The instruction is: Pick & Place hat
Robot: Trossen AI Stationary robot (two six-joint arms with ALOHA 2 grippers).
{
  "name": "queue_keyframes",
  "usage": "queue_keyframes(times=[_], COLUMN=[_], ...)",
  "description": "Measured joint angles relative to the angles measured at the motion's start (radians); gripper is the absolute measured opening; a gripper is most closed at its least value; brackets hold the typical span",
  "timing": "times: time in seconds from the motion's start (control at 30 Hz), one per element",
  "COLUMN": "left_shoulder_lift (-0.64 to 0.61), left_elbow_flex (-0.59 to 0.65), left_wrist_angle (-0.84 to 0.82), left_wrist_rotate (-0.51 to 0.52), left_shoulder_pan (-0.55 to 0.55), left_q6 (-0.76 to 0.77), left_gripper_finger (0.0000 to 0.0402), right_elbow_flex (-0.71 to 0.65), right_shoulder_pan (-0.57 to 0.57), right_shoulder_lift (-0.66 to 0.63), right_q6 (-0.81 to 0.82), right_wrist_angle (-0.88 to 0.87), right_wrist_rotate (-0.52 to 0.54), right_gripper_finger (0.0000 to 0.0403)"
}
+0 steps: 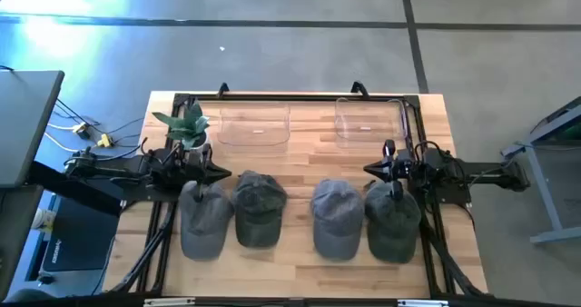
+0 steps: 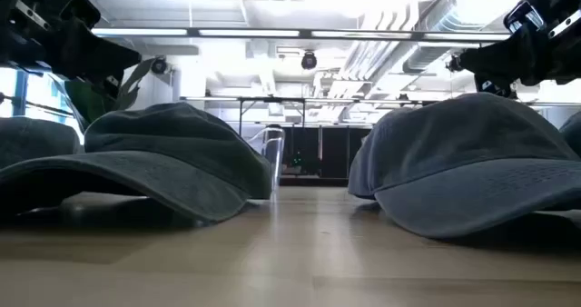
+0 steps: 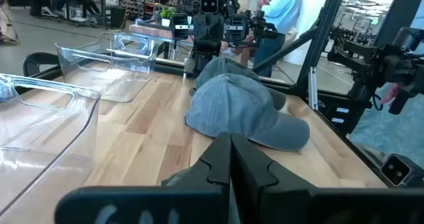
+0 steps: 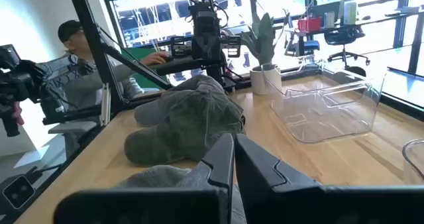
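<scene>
A: Where do the hats lie?
B: Four faded grey-green cotton caps (image 1: 259, 209) lie in a row on the wooden desk (image 1: 300, 269). The left end effector (image 1: 221, 174) hangs over the outermost one, fingers together.
A: And the right end effector (image 1: 373, 170)?
B: Together too, above the opposite end cap (image 1: 392, 218). Beyond sit two clear plastic bins (image 1: 256, 125).

Two matte-black jointed arms with exposed dark cabling; left gripper (image 3: 230, 159) and right gripper (image 4: 234, 159) bear angular black fingers, apparently unmarked.
</scene>
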State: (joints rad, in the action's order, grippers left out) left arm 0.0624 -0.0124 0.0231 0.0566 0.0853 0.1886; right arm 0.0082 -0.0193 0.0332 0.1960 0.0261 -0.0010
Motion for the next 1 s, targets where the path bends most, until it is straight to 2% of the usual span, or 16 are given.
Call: queue_keyframes(times=[0.53, 0.63, 0.77, 0.83, 1.0], left_shoulder_lift=[0.000, 0.000, 0.000, 0.000, 0.000], left_elbow_flex=[0.000, 0.000, 0.000, 0.000, 0.000], left_wrist_angle=[0.014, 0.020, 0.023, 0.022, 0.023], left_wrist_rotate=[0.000, 0.032, 0.083, 0.092, 0.092], left_shoulder_pan=[0.000, 0.000, 0.000, 0.000, 0.000], left_q6=[0.023, 0.067, 0.124, 0.140, 0.142], left_gripper_finger=[0.0000, 0.0000, 0.0000, 0.0000, 0.0000], right_elbow_flex=[0.000, 0.000, 0.000, 0.004, 0.080], right_shoulder_pan=[0.000, 0.000, 0.000, 0.000, 0.000], right_shoulder_lift=[0.000, 0.000, 0.000, 0.000, 0.001], right_q6=[0.028, 0.079, 0.178, 0.251, 0.466], right_wrist_angle=[0.000, 0.017, 0.204, 0.295, 0.392], right_wrist_rotate=[0.001, 0.004, 0.029, 0.063, 0.177], right_gripper_finger=[0.0012, 0.0012, 0.0012, 0.0012, 0.0012])
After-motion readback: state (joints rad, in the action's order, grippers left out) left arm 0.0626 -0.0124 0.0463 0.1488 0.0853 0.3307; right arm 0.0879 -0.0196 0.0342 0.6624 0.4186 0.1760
